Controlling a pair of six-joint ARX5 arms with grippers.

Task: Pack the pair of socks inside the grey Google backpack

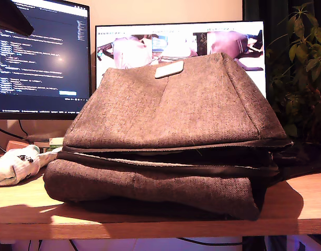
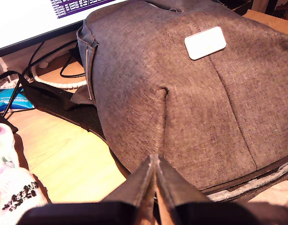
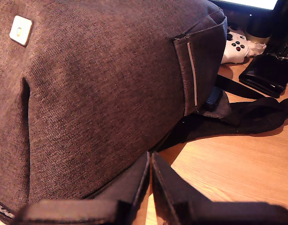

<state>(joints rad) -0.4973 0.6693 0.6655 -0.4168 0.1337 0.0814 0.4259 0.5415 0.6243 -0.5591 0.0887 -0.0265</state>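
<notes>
1. The grey Google backpack point(image 1: 171, 130) lies flat on the wooden desk point(image 1: 301, 201), its pale patch point(image 1: 169, 69) on top.
2. The pair of socks point(image 1: 16, 164) sits beside it, at the exterior view's left.
3. Two monitors point(image 1: 43, 55) glow behind.

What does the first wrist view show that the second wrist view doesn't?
Only the first wrist view shows the pair of socks, a monitor's lower edge, cables and a blue packet. Only the second wrist view shows a white game controller, a black wallet-like case and the backpack's black strap. Both share the grey backpack with its pale patch, the wooden desk, and each camera's own closed gripper: my first gripper, my second gripper.
</notes>
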